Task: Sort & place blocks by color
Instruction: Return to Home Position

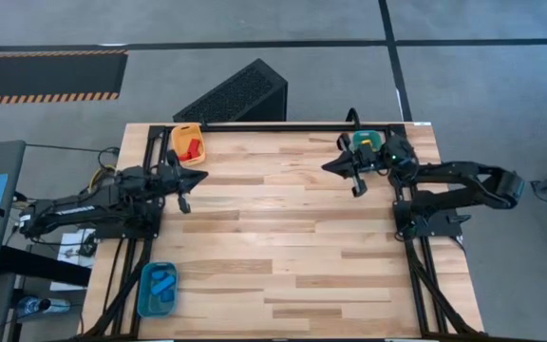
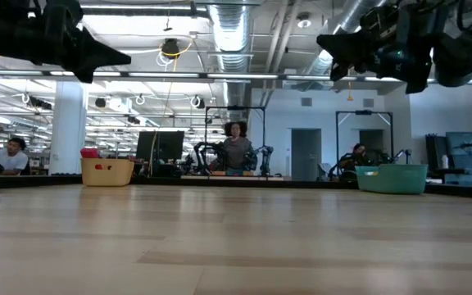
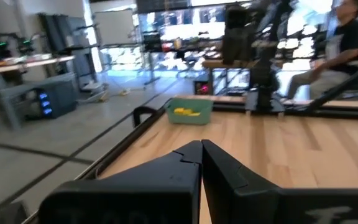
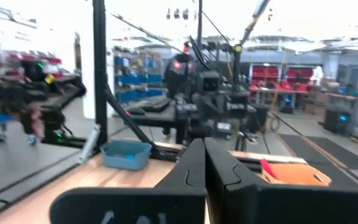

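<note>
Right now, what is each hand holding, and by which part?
Nothing. The left hand and the right hand are both shut and empty.

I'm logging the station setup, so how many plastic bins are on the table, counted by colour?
Orange rectangular plastic bin: 1
Green rectangular plastic bin: 1
Blue rectangular plastic bin: 1
Total: 3

Both arms folded and raised, left hand [image 1: 200, 177] closed, pointing right, right hand [image 1: 326, 168] closed, pointing left
</note>
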### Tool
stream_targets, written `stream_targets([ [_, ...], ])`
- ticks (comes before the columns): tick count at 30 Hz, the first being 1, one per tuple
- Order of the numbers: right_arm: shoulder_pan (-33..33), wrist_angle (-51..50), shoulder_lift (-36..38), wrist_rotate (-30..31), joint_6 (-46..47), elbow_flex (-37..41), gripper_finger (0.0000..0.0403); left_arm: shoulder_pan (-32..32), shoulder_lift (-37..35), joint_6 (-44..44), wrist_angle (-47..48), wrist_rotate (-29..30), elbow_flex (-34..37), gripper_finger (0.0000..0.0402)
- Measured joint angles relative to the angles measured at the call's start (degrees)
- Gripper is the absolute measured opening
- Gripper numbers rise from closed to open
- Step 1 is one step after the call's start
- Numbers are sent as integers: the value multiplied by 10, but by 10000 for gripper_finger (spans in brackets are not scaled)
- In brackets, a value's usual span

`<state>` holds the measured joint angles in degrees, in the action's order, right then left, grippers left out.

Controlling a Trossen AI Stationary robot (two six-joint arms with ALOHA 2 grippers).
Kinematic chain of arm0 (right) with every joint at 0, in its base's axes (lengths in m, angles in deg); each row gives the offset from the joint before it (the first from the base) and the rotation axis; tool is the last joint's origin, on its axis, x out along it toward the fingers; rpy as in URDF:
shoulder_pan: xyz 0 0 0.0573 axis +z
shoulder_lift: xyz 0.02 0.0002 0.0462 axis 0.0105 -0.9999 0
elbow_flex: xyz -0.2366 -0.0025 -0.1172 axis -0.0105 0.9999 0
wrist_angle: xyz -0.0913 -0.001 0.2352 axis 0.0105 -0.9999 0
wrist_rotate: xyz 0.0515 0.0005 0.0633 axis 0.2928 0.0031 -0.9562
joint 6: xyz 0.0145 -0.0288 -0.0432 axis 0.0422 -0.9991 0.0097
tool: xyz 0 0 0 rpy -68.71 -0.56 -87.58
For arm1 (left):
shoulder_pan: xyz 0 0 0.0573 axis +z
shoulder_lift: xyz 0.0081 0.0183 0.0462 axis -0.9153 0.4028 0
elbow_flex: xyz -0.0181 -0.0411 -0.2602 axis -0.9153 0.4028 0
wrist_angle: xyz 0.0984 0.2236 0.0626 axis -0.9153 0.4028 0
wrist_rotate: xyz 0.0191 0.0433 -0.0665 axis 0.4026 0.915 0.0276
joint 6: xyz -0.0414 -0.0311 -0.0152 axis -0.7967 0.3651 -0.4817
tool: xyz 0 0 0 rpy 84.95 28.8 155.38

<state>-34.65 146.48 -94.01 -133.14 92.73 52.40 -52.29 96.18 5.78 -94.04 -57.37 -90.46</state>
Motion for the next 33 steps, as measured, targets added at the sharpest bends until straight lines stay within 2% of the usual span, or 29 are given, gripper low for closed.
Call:
stream_targets([
  [3,-21,37,0,-37,47,0,8,0,0,-3,14,18,-5,0],
  [7,-45,45,26,-102,92,0,8,0,0,-6,11,13,-19,0],
  [9,-53,45,40,-110,95,5,8,0,0,-2,12,11,-22,0],
  [16,-69,44,88,-103,134,12,4,0,0,-5,43,23,-22,0],
  [19,-69,39,106,-110,151,13,4,0,0,-7,39,0,-22,0],
  [22,-60,32,126,-115,128,37,3,0,0,-8,69,-23,-22,0],
  [28,-52,32,153,-49,109,126,3,0,0,-18,81,-31,-13,0],
  [33,-54,33,168,-32,102,144,2,7,0,-4,72,-36,-13,0],
])
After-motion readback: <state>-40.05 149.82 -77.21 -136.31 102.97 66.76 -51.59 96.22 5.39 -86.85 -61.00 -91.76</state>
